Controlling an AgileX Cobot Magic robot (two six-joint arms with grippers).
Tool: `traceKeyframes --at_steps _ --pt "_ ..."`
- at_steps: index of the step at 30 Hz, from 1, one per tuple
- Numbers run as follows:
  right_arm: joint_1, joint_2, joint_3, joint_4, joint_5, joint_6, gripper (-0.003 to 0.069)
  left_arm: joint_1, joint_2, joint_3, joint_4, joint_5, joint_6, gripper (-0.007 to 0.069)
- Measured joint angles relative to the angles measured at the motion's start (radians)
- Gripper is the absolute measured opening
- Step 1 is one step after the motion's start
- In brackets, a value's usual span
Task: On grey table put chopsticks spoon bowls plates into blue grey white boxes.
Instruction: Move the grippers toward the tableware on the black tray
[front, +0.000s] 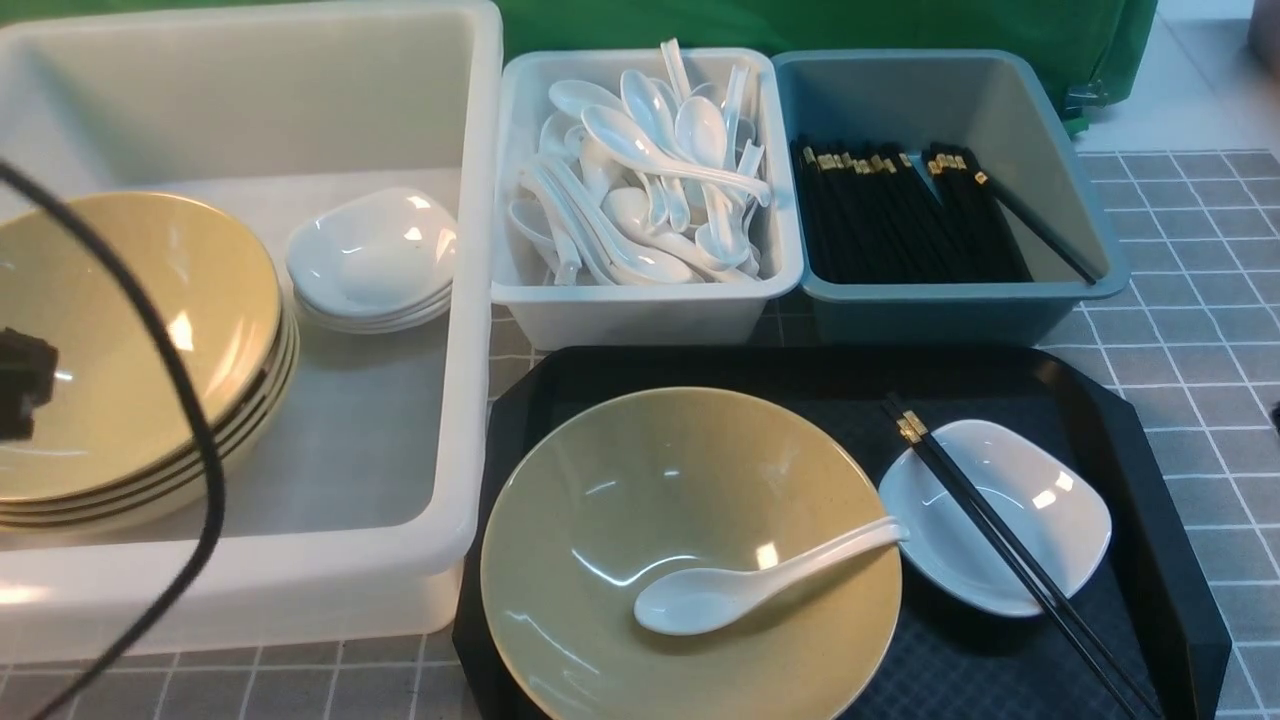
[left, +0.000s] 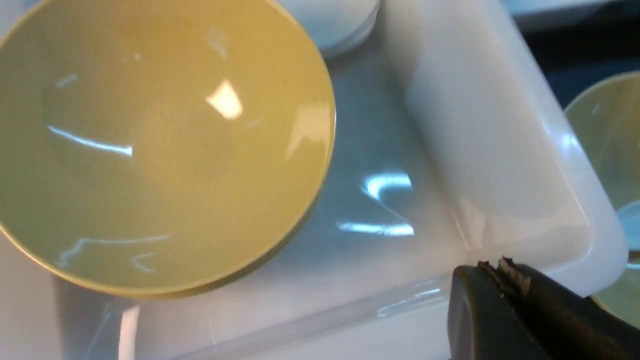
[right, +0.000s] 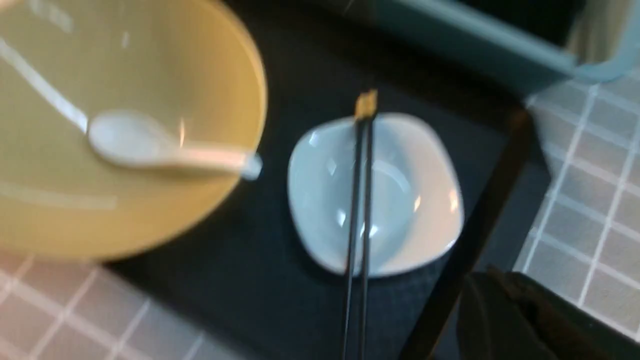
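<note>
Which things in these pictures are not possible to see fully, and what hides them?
- Front view: tips of the loose chopsticks, cut off by the bottom edge.
- Front view: part of the bowl stack, behind a black cable.
- Front view: bottom of the spoon pile, buried under upper spoons.
- Right wrist view: surface of the spoon, blurred.

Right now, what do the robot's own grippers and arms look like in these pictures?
The left gripper is black, with blunt rounded fingers and a pale, frayed patch at the tips. The right gripper is blurred: a dark rounded shape. A black cable loops across the front view's left side.
</note>
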Motion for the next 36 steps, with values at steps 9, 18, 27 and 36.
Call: traceKeyframes --at_steps 9,18,27,36 --pt "0.206 0.273 -0.065 -0.150 0.037 0.043 0.0038 -0.355 0.272 -0.087 -0.076 -0.016 0.100 -0.0011" --pt "0.213 0.612 -0.135 -0.167 -0.073 0.139 0.0265 -0.674 0.549 -0.237 -0.004 -0.066 0.107 -0.0011" --pt "0.213 0.829 -0.195 -0.199 -0.129 0.172 0.0500 -0.734 0.651 -0.239 0.101 -0.067 0.104 -0.0008" --pt "0.213 0.883 -0.198 -0.205 -0.166 0.200 0.0393 -0.734 0.658 -0.239 0.146 -0.109 0.103 -0.0008"
